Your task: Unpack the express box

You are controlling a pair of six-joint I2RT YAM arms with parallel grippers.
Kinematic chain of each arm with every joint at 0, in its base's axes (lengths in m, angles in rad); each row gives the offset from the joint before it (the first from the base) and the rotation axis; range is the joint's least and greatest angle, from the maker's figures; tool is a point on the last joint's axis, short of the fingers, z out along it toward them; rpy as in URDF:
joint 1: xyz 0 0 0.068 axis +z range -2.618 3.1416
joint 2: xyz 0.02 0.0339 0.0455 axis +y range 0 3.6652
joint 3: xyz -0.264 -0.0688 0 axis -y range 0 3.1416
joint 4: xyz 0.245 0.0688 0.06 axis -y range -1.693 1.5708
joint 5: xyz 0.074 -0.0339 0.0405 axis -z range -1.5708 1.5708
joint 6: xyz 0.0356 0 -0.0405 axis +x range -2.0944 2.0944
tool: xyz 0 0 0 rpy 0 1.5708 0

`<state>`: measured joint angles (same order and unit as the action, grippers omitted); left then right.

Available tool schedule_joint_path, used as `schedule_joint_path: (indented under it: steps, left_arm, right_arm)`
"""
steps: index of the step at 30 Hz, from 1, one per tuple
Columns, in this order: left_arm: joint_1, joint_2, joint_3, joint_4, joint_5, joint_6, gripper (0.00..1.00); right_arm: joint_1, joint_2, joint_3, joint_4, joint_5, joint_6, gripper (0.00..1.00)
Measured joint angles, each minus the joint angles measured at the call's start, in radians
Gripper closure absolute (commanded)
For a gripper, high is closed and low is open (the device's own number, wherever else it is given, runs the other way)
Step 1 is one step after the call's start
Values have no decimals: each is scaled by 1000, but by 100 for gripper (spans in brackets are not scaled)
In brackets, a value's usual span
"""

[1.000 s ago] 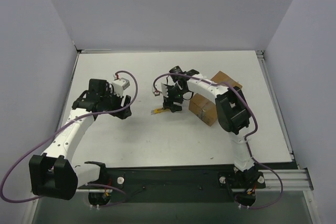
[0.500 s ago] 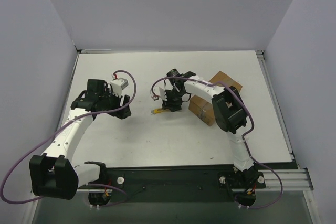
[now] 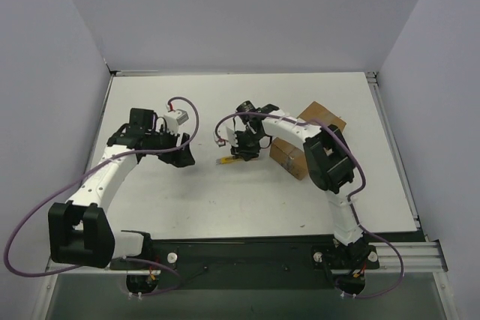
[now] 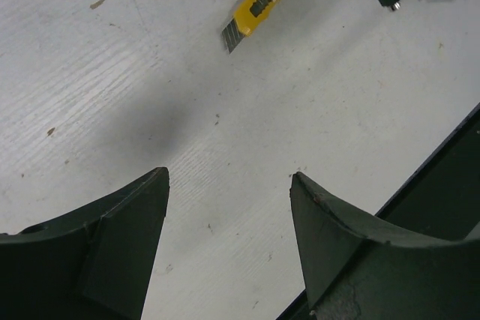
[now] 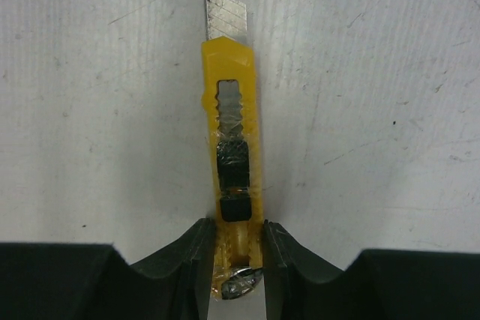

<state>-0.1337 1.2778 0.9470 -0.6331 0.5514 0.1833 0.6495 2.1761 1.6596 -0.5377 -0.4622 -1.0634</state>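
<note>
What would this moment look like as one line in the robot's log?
right hand: shut on utility knife, blade out | left hand: open above table | express box: on table beside right arm

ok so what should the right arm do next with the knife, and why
Probably lift the knife and bring it to the left gripper: the right tool is shut on its rear end, blade out, and the left one is coming in to meet it.

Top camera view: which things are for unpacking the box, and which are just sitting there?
For the job: box; yellow knife, pinched in the right gripper.
Just sitting: nothing; the left gripper, open and empty, is for the job too.
</note>
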Motion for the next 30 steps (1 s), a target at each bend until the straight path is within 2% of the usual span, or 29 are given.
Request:
schedule_joint_path:
  steps: [7, 12, 16, 20, 23, 24, 27, 28, 30]
  left_arm:
    - [-6, 149, 87, 30, 193, -47, 25]
    - [-55, 225, 133, 66, 298, -91, 26]
    - [-107, 273, 148, 82, 354, -129, 26]
    - [-132, 303, 167, 96, 381, -156, 30]
    - [-132, 322, 181, 106, 401, -173, 43]
    - [-132, 330, 185, 111, 412, -181, 53]
    - [-132, 347, 185, 118, 438, -196, 69]
    - [-130, 354, 185, 121, 449, -200, 80]
    - [-125, 368, 185, 127, 471, -206, 92]
  right_arm:
    - [16, -194, -102, -15, 2, -12, 93]
    - [60, -326, -122, 19, 2, -22, 94]
    - [85, -356, -122, 52, 10, -34, 94]
    - [101, -354, -122, 62, 19, -44, 95]
    - [104, -354, -122, 73, 29, -52, 95]
    - [104, -354, -122, 77, 30, -54, 95]
    - [104, -354, -124, 85, 33, -61, 95]
    - [105, -355, -127, 85, 34, -63, 95]
    - [105, -355, -131, 85, 37, -64, 95]
